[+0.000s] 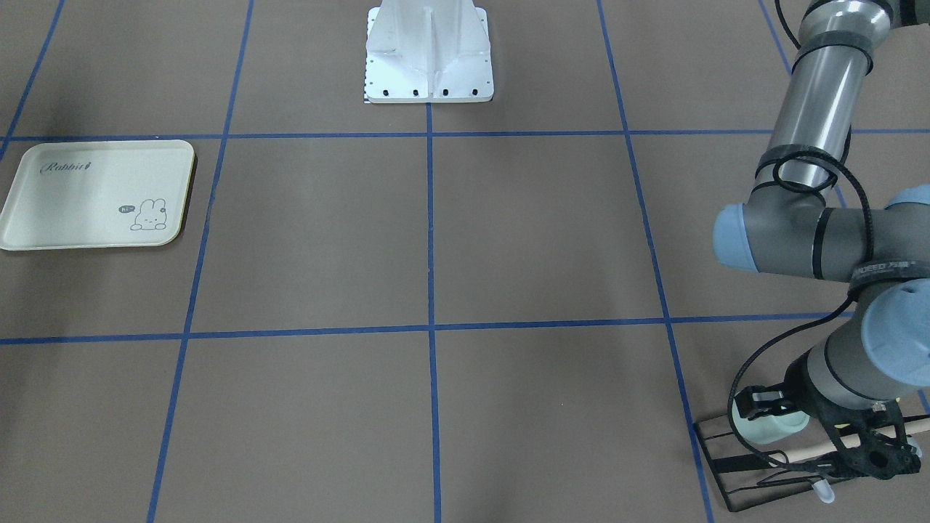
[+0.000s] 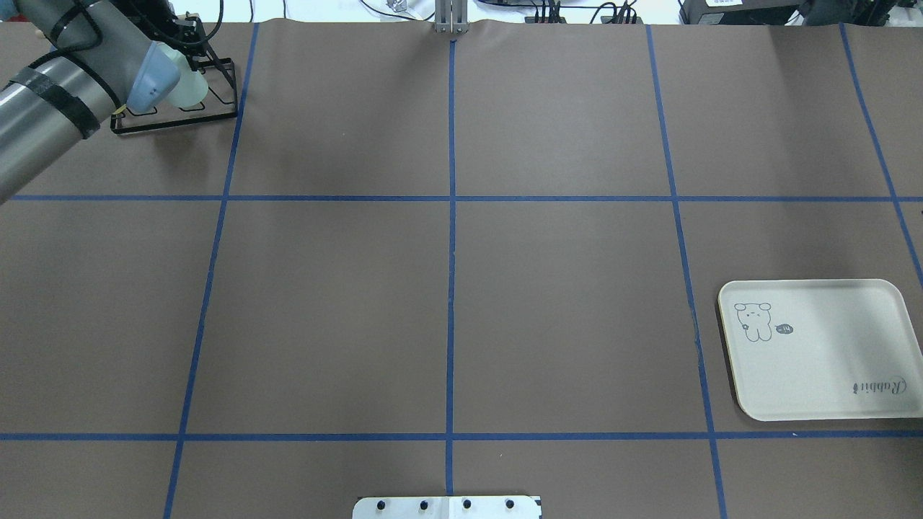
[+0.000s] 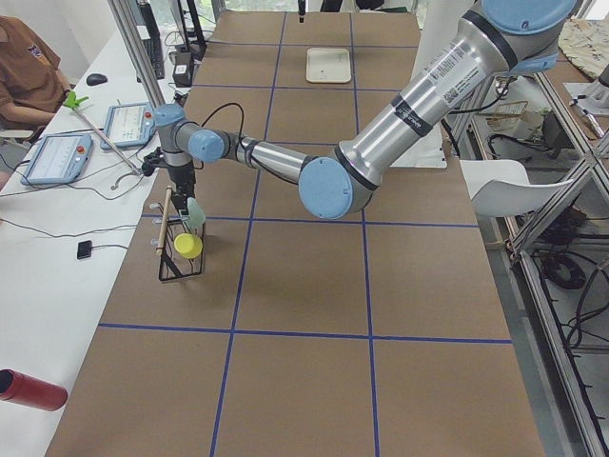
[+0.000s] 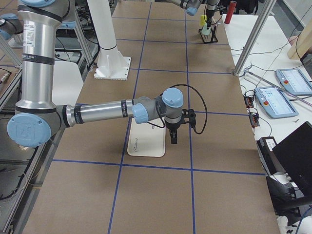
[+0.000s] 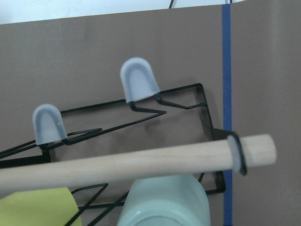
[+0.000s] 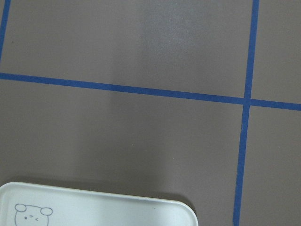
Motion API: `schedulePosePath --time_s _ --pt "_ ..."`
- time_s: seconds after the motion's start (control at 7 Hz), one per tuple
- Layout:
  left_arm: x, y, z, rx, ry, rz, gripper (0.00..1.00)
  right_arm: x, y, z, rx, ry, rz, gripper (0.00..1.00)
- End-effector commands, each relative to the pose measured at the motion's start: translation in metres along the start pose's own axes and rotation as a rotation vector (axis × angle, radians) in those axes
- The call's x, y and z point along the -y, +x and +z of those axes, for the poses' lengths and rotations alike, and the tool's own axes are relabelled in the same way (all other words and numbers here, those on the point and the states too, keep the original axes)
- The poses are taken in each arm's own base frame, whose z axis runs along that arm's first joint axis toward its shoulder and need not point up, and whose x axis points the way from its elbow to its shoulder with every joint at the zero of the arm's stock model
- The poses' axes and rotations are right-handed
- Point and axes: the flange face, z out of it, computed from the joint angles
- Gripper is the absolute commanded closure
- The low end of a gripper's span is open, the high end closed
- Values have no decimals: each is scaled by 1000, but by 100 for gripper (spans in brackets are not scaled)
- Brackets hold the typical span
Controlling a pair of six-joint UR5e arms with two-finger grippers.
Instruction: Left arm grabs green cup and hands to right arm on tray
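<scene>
Green cup: in the wire rack at the desk's far-left corner, under the wooden dowel.
Left gripper: right at the cup; cannot tell whether it grips.
Cup axis: judged near end-on to the left wrist.
Right gripper: hovers just beside the tray; cannot tell its opening.
Nearer arm: left.

You have the left arm entering at the far-left corner, its blue joint cap above a black wire rack and partly hiding a pale cup, with the tray well apart at near right.
</scene>
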Motion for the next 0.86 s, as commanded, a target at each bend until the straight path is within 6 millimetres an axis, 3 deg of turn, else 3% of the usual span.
schedulePosePath --time_s 0.0,0.29,0.57,0.71 --pt "4 -7 -8 1 8 1 100 0 0 0 0 1 -1 0" --pt "12 -20 -50 -11 41 13 100 1 -1 0 2 1 -1 0" --pt "0 -11 -92 -23 61 15 100 3 -3 0 3 2 -4 0" --pt "-15 -5 -117 -21 60 12 100 6 -9 3 4 -4 -15 0"
